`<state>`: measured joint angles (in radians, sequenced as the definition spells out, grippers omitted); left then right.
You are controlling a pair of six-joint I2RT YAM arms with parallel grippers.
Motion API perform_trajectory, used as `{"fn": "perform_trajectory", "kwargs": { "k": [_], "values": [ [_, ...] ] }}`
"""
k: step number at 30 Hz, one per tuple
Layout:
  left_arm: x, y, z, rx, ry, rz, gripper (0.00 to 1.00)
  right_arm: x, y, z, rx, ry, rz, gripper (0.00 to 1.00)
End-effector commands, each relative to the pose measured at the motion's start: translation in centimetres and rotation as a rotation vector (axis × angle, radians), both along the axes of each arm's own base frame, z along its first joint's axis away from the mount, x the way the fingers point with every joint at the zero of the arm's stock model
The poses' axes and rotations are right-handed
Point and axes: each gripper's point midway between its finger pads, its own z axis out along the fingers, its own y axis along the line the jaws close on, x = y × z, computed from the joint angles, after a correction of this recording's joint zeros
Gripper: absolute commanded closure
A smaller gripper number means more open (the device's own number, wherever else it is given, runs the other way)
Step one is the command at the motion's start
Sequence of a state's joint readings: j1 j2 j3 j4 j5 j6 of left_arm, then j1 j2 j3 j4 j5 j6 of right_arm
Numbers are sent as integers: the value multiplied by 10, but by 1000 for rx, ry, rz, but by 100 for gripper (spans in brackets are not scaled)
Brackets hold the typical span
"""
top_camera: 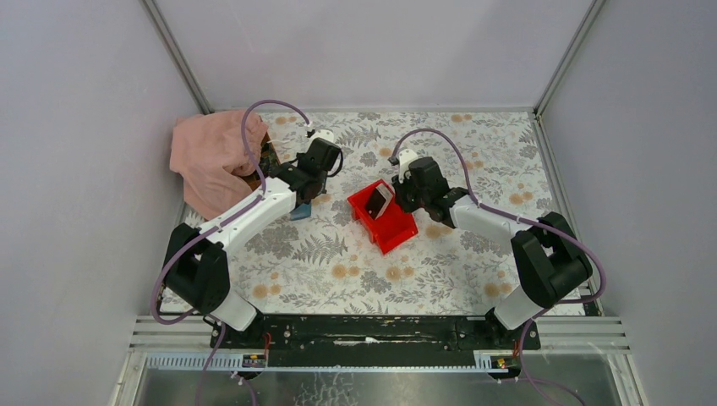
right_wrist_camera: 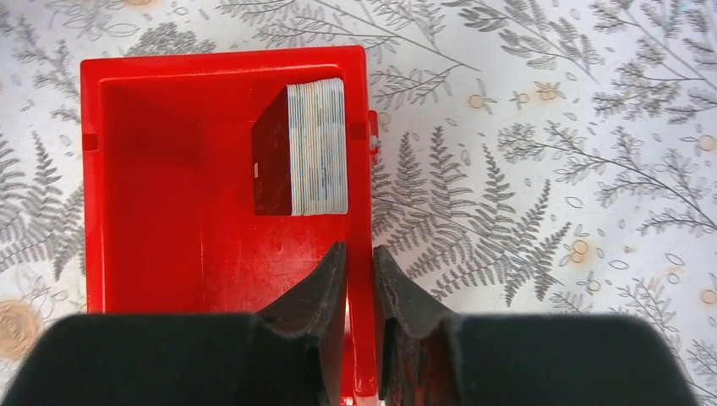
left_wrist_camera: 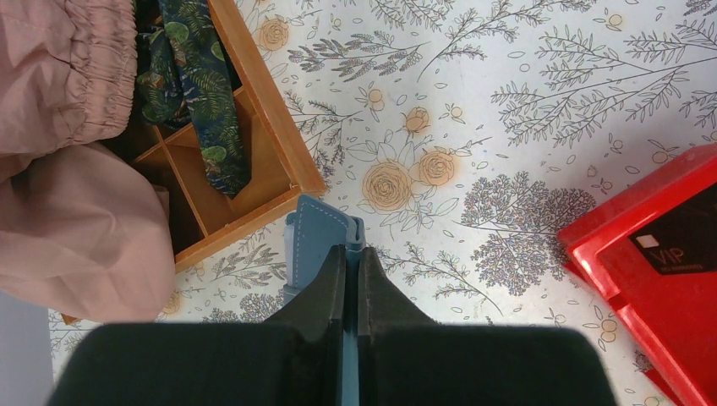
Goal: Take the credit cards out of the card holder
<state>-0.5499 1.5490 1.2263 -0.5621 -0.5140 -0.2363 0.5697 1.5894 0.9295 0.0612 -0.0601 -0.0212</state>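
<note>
- Top view: left hand (top_camera: 303, 203) low over the desk (top_camera: 338, 254), card holder (top_camera: 301, 211) beneath it; credit cards (top_camera: 378, 201) lean inside red bin (top_camera: 397, 233).
- Left wrist: left hand clamped tight on card holder's edge.
- Right wrist: right hand (right_wrist_camera: 359, 275) pinches red bin's side wall.

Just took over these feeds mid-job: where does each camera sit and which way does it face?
Top external: above, behind the robot, looking down on the table; both arms show.
Left wrist: looks down past the left end effector, shut on the card holder.
Right wrist: looks down into the red bin; right end effector over its wall.
Shared: the red bin, in all three.
</note>
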Motion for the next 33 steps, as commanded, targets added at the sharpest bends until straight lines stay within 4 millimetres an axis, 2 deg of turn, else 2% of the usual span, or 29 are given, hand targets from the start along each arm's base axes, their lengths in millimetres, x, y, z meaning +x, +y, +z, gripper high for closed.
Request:
{"fn": "perform_trajectory", "kwargs": {
  "k": [1, 7, 22, 32, 33],
  "values": [
    [7, 1, 12, -6, -63, 17, 100, 25, -18, 19, -43, -94, -151, 100],
    [7, 0, 12, -9, -60, 15, 100, 36, -41, 23, -93, -134, -301, 100],
    [8, -3, 6, -14, -44, -1, 100, 50, -69, 12, -103, -93, -457, 100],
    [8, -3, 7, -13, -48, 4, 100, 49, -71, 18, -85, -102, -461, 100],
    [8, -3, 7, -13, -48, 4, 100, 49, -71, 19, -81, -105, -460, 93]
  ]
}}
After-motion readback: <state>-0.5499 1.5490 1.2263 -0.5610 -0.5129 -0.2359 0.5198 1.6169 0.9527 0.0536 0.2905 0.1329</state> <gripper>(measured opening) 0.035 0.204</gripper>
